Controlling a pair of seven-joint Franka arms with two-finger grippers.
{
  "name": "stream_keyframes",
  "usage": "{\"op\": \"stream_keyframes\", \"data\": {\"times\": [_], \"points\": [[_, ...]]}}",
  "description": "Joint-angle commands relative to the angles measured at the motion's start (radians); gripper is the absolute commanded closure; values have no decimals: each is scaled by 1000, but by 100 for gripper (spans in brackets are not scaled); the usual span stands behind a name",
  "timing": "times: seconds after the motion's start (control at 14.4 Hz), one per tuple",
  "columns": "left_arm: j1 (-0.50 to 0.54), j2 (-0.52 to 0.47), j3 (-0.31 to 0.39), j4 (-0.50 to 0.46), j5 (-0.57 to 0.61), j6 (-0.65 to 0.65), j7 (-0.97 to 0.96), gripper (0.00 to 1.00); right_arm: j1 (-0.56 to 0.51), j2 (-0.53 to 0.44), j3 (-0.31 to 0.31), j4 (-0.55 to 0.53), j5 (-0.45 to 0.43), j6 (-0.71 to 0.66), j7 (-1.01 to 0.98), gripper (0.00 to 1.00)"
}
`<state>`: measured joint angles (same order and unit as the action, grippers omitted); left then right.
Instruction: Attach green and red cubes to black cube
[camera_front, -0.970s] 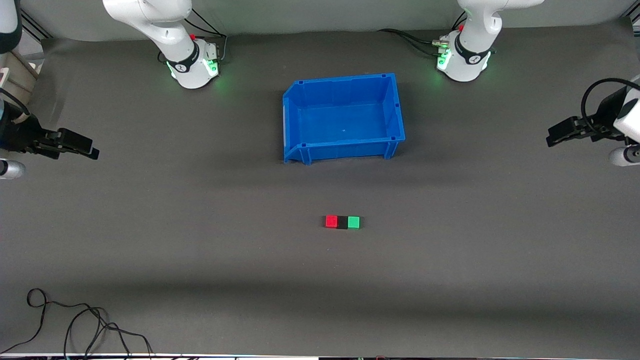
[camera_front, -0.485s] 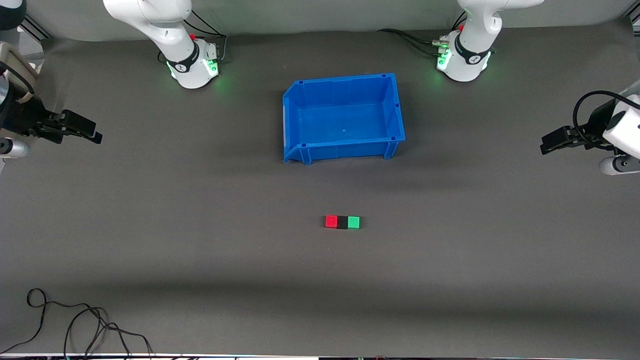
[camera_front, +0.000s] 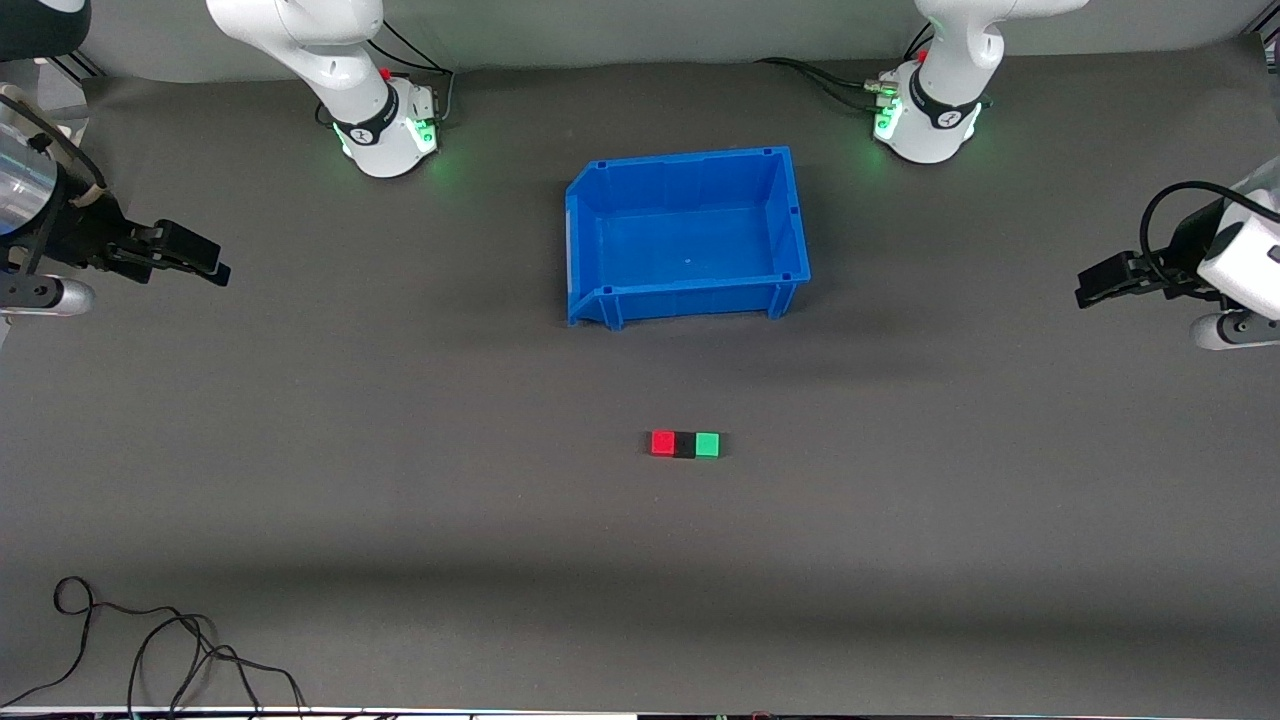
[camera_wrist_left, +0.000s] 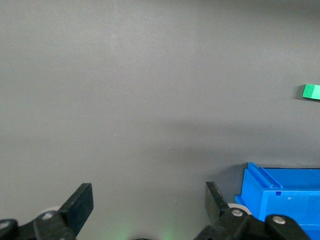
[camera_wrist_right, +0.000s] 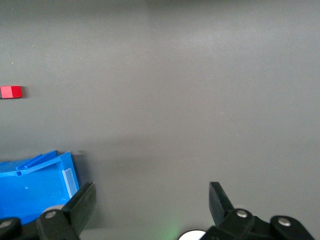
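A red cube (camera_front: 662, 443), a black cube (camera_front: 684, 445) and a green cube (camera_front: 707, 444) lie touching in one row on the grey mat, the black one in the middle, nearer to the front camera than the blue bin (camera_front: 686, 236). The green cube shows in the left wrist view (camera_wrist_left: 312, 92), the red cube in the right wrist view (camera_wrist_right: 11, 92). My left gripper (camera_front: 1088, 284) is open and empty over the mat at the left arm's end. My right gripper (camera_front: 208, 262) is open and empty over the mat at the right arm's end.
The empty blue bin stands mid-table between the arm bases; it also shows in the left wrist view (camera_wrist_left: 285, 200) and the right wrist view (camera_wrist_right: 30, 192). A loose black cable (camera_front: 150, 650) lies at the mat's near corner, at the right arm's end.
Both grippers have shifted slightly at the table's ends; the right gripper has moved a little toward the middle. The three cubes have not moved.
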<state>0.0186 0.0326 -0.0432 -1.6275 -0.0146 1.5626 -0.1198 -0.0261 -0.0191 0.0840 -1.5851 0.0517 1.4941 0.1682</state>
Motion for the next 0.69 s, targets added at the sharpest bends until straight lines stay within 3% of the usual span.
{"op": "stream_keyframes", "data": {"times": [0.0,0.62], "points": [[1,-2,2,-2,-8,0,0,1,70,-12,-70,-19,-29,21,24,0],[9,-6,6,0,-39,5,-18,1,66,4,-69,-4,-26,25,22,0]]}}
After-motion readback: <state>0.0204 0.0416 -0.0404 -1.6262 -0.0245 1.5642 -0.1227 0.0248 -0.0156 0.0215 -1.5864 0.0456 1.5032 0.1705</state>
